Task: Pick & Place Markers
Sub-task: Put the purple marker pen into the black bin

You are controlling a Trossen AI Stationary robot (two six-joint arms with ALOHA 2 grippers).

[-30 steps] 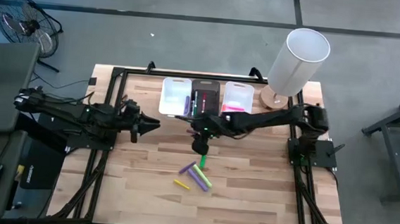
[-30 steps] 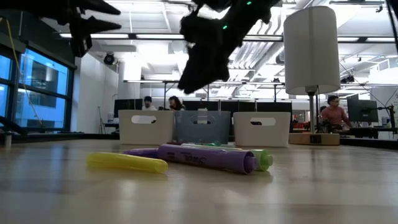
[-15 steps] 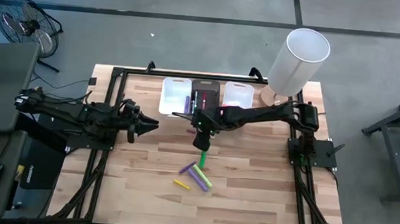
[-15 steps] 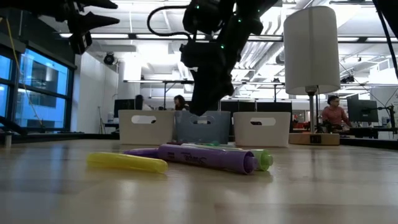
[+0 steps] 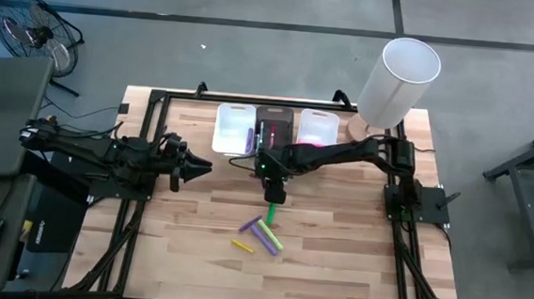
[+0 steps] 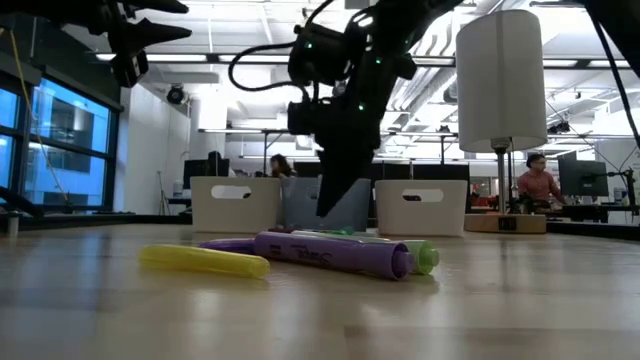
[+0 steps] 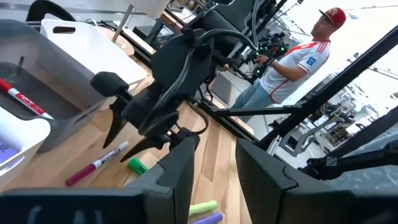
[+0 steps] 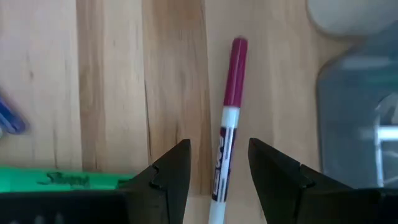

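A slim white marker with a magenta cap (image 8: 226, 121) lies flat on the wooden table. My right gripper (image 8: 217, 148) is open above it, one finger on each side, pointing down (image 5: 272, 193); I see no touch. A green highlighter (image 8: 59, 180) lies just beside it. Toward the near edge lie a green (image 5: 269, 213), two purple (image 5: 249, 225) and a yellow marker (image 5: 241, 246). My left gripper (image 5: 206, 167) is open and waits over the table's left part. A red marker (image 7: 22, 99) lies in the dark bin.
Three bins stand in a row at the far edge: white (image 5: 234, 128), dark (image 5: 273, 124), white (image 5: 317, 129). A white lamp (image 5: 396, 78) stands at the far right corner. The black frame rails (image 5: 141, 197) run along both sides. People are in the room behind (image 6: 538, 185).
My right gripper has come down toward the table in front of the bins and tipped to point more steeply downward. The markers on the table have stayed where they were.
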